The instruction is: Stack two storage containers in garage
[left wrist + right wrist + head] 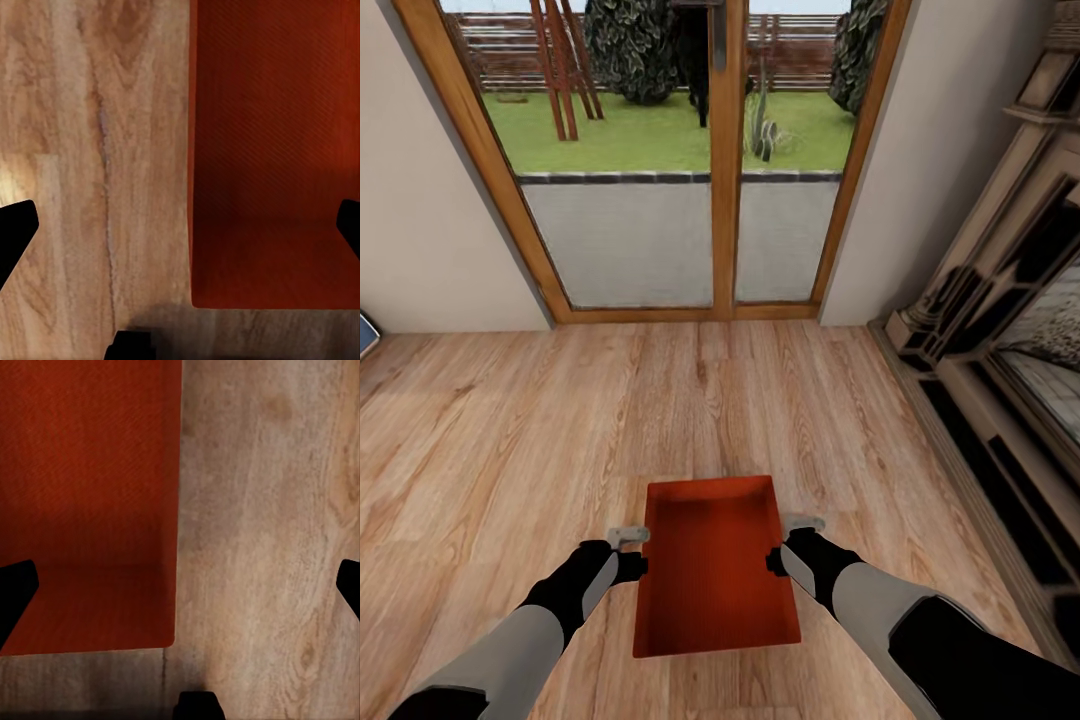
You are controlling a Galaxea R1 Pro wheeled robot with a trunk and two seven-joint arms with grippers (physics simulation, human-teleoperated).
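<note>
While we straddle it, bin: storage container (715, 565) sits on wood floor (510, 450), away from its edges.
Handling: we judge it rigid, light, slick.
Grip: long side walls.
Left gripper (628, 552): wide, wall between fingers.
Right gripper (788, 543): same.

One red-orange storage container (715, 565), rectangular, open-topped and empty, sits level at lower centre of the head view, long side pointing away, over the light wood plank floor (510, 450).

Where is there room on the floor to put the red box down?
The wood floor lies bare between the storage container and the glass doors, and out toward the left wall. It is tighter on the right, where the dark wood cabinet runs along the wall. Left gripper and right gripper flank the container.
</note>
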